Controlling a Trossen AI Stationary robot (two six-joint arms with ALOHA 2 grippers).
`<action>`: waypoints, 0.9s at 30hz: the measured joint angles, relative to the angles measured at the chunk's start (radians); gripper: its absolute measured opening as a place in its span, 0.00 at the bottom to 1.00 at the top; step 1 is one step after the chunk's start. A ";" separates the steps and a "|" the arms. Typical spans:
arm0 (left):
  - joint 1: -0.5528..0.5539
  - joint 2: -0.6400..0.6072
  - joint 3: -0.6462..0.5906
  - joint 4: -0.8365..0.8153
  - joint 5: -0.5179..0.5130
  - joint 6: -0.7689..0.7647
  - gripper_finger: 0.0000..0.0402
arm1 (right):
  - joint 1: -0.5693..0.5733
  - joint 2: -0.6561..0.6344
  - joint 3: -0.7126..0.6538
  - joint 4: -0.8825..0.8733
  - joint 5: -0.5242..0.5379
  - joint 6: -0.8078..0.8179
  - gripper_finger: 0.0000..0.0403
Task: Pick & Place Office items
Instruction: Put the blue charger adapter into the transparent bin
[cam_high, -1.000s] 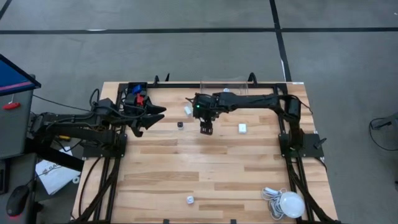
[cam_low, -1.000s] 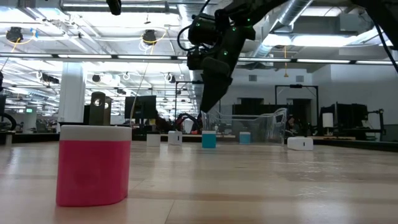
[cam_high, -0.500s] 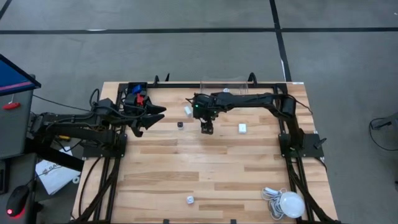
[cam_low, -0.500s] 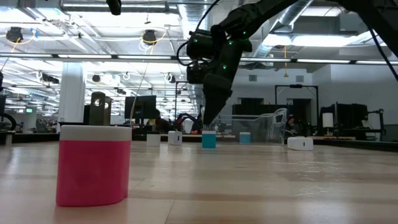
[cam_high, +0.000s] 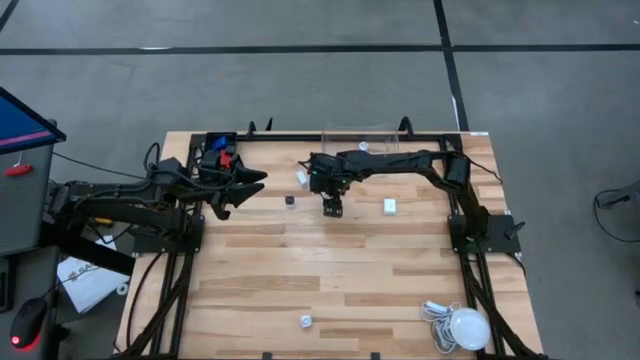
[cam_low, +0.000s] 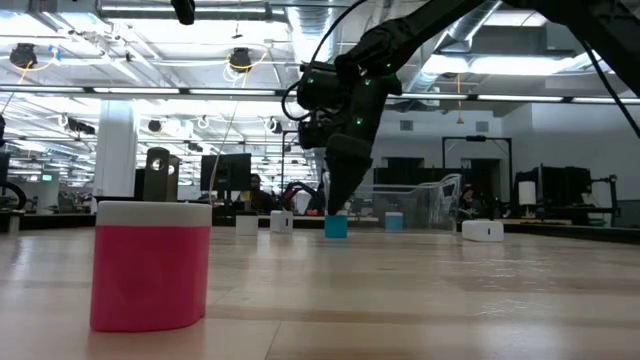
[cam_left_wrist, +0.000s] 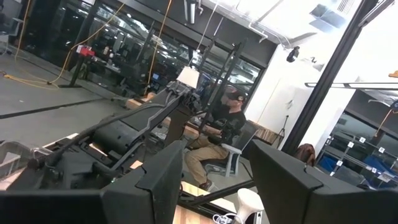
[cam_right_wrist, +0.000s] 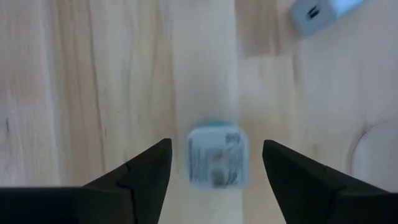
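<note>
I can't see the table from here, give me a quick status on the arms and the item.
Right gripper open, directly above small teal-topped block, fingers either side, not gripped. Left gripper open, empty, parked at left table edge. Nothing in the way.

Right hand (cam_right_wrist: 214, 165) agape, pointing down

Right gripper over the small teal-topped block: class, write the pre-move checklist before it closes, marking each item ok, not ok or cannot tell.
1. Right gripper open, fingers apart: ok.
2. Teal-topped block lies between the two fingers in the right wrist view: ok.
3. Block sits flat on the wooden table: ok.
4. Nearby white adapter is apart from the block and outside the fingers: ok.
5. Fingertips low enough to grip the block's sides: cannot tell.
6. Left gripper is off to the side, away from the block: ok.
</note>
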 joint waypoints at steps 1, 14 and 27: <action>0.000 0.000 0.000 0.000 0.000 0.000 0.45 | 0.000 0.000 0.000 0.004 0.000 -0.001 0.60; 0.000 0.000 0.000 0.001 0.000 0.000 0.45 | 0.010 -0.001 0.000 -0.012 0.000 0.036 0.42; -0.002 0.000 0.000 0.001 0.018 -0.008 0.45 | 0.070 -0.019 0.011 -0.058 0.050 0.154 0.07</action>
